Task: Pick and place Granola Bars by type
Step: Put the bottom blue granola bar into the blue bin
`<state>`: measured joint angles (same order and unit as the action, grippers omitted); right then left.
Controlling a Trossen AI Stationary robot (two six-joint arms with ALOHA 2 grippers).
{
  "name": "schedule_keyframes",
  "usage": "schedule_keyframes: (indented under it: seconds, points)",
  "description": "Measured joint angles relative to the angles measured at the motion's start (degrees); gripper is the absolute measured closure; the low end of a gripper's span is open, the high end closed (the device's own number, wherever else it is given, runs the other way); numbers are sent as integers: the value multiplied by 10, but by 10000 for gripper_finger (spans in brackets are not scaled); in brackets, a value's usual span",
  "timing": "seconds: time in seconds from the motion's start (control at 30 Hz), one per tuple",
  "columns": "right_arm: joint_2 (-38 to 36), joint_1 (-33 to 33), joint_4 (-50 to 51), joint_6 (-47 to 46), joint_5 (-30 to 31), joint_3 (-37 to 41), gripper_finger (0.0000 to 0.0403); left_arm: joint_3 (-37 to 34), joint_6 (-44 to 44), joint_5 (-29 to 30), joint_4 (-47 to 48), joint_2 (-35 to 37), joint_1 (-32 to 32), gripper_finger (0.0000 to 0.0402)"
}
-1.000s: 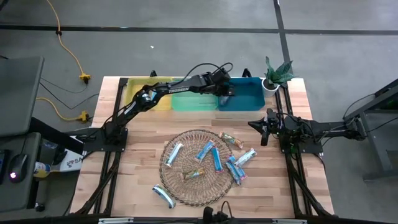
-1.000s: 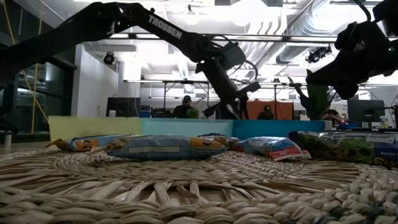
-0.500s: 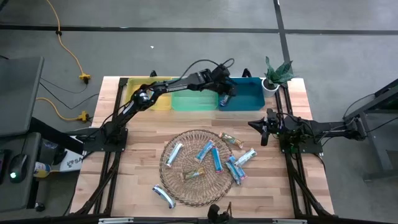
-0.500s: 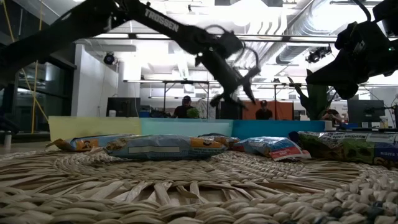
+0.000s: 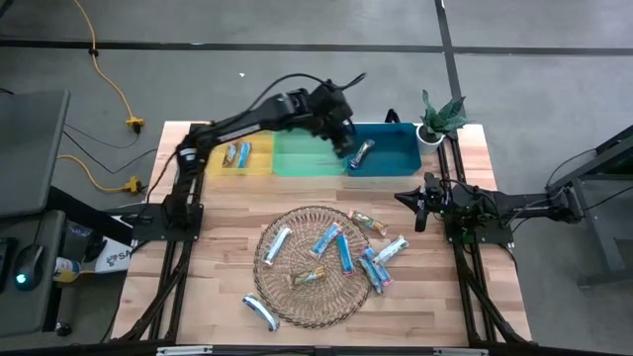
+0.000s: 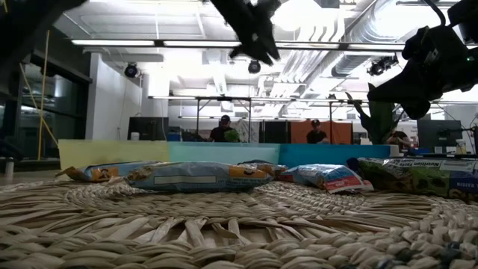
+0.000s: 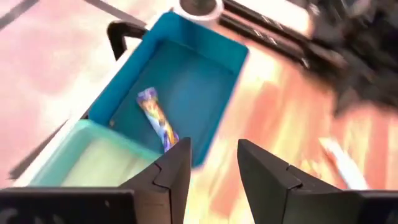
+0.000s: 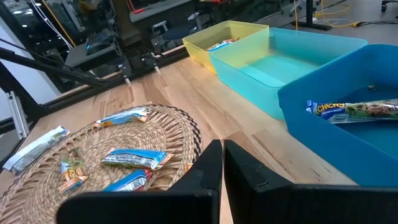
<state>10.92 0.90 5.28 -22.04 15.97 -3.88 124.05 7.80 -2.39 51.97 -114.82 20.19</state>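
My left gripper (image 5: 344,138) hangs open and empty high over the seam between the teal bin (image 5: 307,161) and the blue bin (image 5: 394,158); the left wrist view (image 7: 211,163) looks down into both. One blue-wrapped granola bar (image 5: 362,152) (image 7: 158,118) lies flat on the blue bin's floor. Two bars (image 5: 235,153) lie in the yellow bin. Several bars (image 5: 331,242) rest on the round wicker mat (image 5: 297,297); a white one (image 5: 259,309) and a silver one (image 5: 393,247) lie on the wood beside it. My right gripper (image 5: 417,203) (image 8: 222,165) waits shut at the table's right.
The three bins stand in a row along the table's far edge, with a small potted plant (image 5: 440,117) at the far right corner. Bare wood lies between the bins and the mat. People sit in the room beyond the table (image 6: 222,128).
My left gripper has risen from low inside the blue bin to well above it, drifting toward the table's left. A blue bar now shows lying in the blue bin where the gripper had been.
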Motion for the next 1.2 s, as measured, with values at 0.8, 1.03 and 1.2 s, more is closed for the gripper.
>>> schedule_keyframes:
  seconds: [0.8,1.03,1.2]
  points:
    - [0,0,0,0,0,0,402,-89,-117,-25,347,287,-97,273]
    - [0,0,0,0,0,0,402,-309,-55,-31,298,478,-169,273]
    - [0,0,0,0,0,0,402,-454,22,-34,211,584,-243,273]
